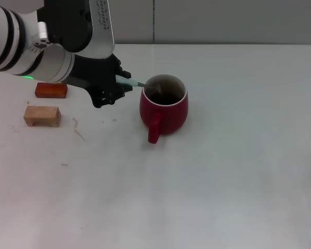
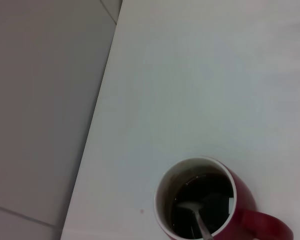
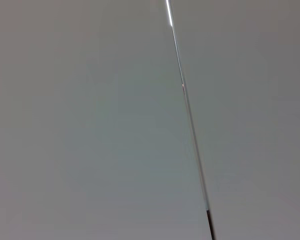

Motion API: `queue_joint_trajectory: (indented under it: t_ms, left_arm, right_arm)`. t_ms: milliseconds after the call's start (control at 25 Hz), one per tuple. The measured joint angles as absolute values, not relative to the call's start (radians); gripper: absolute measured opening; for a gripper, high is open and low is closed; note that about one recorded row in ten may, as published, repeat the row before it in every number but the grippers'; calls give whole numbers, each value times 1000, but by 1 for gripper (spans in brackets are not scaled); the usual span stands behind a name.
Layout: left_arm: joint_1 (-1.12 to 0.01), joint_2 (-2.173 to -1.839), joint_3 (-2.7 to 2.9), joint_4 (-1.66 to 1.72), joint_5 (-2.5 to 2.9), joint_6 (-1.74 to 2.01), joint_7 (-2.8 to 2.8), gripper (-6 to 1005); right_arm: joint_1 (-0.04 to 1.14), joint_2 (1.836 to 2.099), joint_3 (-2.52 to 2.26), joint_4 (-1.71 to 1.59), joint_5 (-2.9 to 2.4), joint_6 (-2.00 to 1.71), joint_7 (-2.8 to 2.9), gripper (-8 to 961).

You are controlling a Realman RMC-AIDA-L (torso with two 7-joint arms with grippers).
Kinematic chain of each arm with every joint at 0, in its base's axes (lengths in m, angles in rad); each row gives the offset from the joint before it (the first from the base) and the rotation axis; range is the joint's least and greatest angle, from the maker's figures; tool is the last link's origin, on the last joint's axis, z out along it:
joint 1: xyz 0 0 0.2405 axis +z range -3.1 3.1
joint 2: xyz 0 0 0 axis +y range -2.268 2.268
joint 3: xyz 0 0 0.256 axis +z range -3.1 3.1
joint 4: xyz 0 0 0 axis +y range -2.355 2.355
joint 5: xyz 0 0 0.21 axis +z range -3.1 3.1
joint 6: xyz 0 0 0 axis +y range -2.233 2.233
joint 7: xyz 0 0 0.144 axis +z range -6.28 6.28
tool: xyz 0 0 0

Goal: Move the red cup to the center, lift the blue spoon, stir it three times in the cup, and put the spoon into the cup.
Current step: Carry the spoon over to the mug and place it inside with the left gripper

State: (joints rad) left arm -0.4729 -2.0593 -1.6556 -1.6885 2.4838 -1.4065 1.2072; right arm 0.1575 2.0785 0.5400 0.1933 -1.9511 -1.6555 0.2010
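Observation:
The red cup (image 1: 164, 111) stands upright near the middle of the white table, handle toward me. My left gripper (image 1: 122, 84) is just left of the cup and is shut on the pale-blue handle of the blue spoon (image 1: 130, 82). The spoon slants over the white rim, with its grey neck and bowl down inside the dark cup. In the left wrist view the cup (image 2: 245, 197) shows from above, with the spoon (image 2: 191, 207) bowl low inside it. The right gripper is out of view; its wrist view shows only a plain wall.
A reddish-brown block (image 1: 51, 90) and a pale wooden block (image 1: 42, 115) lie on the table (image 1: 238, 171) to the left, behind and below my left arm. The table's far edge meets a grey wall behind the cup.

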Motion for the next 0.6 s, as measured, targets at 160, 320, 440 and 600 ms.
queue_joint_trajectory:
  t_ms: [160,320,440,600]
  left_arm:
    - [-510,-2060,-1644,-1625,2496,-1383,1207,172]
    - [-540,-2060,-1628,-1576,2505,-1353,1207,172]
    - [-567,-2060,-1606,-1539,2507,-1329,1207,171]
    - [-596,-2064,-1555,-1516,2506,-1308,1200,171]
  right_arm:
    - [154,2079,540,193,-1951,-1661,201,668]
    - [148,2079,540,194,-1951,-1662,201,668]
    - [147,2079,540,194,-1951,-1662,201,668]
    - [146,2079,540,193,-1951,-1663,201,668]
